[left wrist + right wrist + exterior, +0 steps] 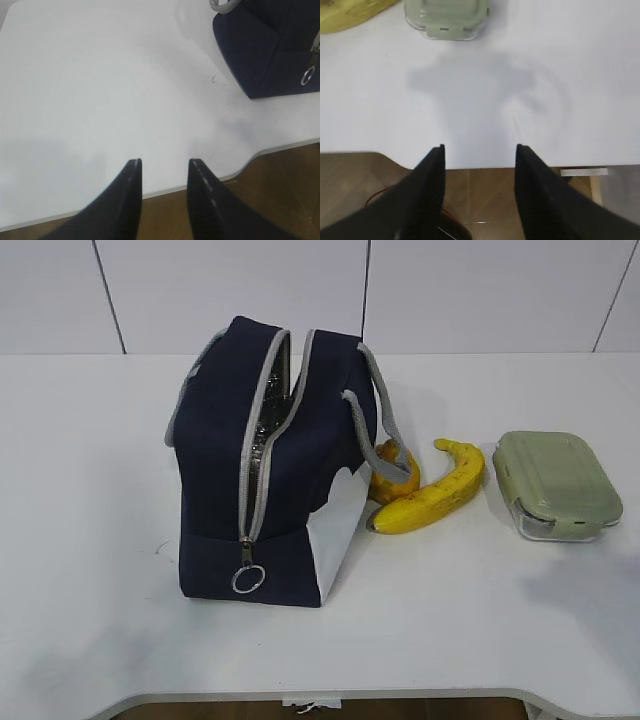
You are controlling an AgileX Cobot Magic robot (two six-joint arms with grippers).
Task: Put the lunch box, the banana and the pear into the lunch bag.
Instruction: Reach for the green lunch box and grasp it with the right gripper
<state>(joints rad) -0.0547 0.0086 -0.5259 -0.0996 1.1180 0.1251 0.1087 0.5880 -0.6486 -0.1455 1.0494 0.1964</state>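
While both pincers (164, 165) (480, 150) hang apart, the lunch bag (270, 470) stands unzipped, no writing legible

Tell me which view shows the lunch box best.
The exterior view: the whole lunch box shows there, green lid on, standing on the table right of the banana. The right wrist view catches only its near end at the top edge. The left wrist view does not show it.

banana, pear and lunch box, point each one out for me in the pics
banana (432, 498): exterior view, middle of its curved yellow body.
pear (391, 478): exterior view, the orange-yellow part showing behind the bag's grey handle.
lunch box (553, 476): exterior view, centre of its sage-green lid.
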